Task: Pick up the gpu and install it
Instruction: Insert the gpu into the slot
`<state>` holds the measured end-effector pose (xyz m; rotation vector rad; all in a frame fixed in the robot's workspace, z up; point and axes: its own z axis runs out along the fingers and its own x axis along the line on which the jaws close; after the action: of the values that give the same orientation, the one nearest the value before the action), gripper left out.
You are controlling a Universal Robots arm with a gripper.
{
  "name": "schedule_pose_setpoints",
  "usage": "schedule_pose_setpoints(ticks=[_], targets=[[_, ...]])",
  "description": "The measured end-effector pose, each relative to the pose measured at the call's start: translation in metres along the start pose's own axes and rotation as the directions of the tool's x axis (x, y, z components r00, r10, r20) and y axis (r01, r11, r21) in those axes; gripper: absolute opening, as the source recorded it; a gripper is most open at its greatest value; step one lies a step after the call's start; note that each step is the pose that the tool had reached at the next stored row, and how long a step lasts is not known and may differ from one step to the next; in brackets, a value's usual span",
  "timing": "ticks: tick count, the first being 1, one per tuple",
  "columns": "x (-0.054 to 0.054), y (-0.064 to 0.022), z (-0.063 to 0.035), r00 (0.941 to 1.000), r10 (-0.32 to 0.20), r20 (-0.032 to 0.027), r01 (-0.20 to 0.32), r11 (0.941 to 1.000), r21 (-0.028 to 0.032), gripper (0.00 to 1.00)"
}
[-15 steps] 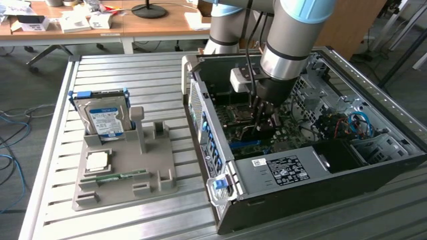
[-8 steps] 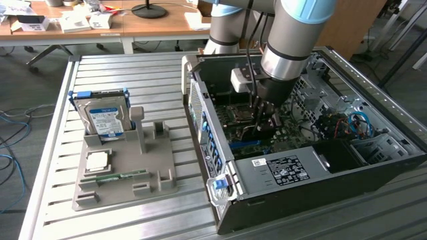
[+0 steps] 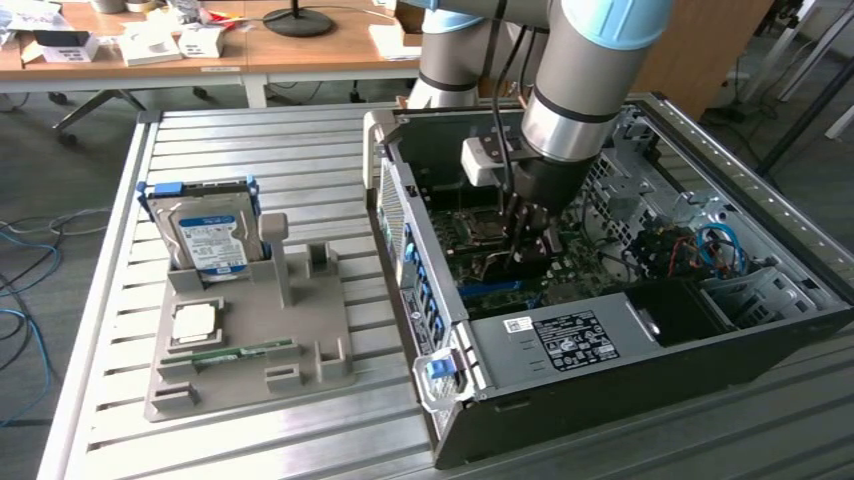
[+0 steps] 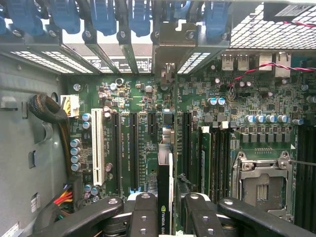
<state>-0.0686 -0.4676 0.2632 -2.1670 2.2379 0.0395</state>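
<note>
Reach: my gripper (image 3: 529,238), black and two-fingered, hangs from the grey arm with pale blue caps down into the open black computer case (image 3: 574,400); the case lies on its side on the slotted aluminium table (image 3: 254,150)

Grip: my black fingers (image 4: 143,217) are clamped from both sides on the gpu (image 4: 165,182), a thin flat dark grey-black card that the wrist view sees edge-on; white lettering shows on its top edge between my pads

Task piece: the gpu stands upright over the green motherboard (image 4: 138,98), in line with the long black expansion slots and pointing toward the rear bracket openings with their blue plastic latches (image 4: 103,15); I cannot tell whether its lower edge touches a slot

Board: a white expansion slot (image 4: 98,153) lies parallel to one side of the card; the silver processor socket (image 4: 261,182) lies to the other

Outside the case: a grey plastic holder (image 3: 320,360) sits on the table at the exterior view's left; in it a boxy silver hard drive with a blue-white label (image 3: 207,235) stands upright and a narrow green memory stick (image 3: 240,352) stands on its long edge
</note>
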Motion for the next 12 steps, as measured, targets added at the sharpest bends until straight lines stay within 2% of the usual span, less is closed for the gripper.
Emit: schedule_pose_setpoints(ticks=[12], targets=[[0.0001, 0.0000, 0.0013, 1.0000, 0.000, -0.0001, 0.000, 1.0000, 0.0000, 0.26]])
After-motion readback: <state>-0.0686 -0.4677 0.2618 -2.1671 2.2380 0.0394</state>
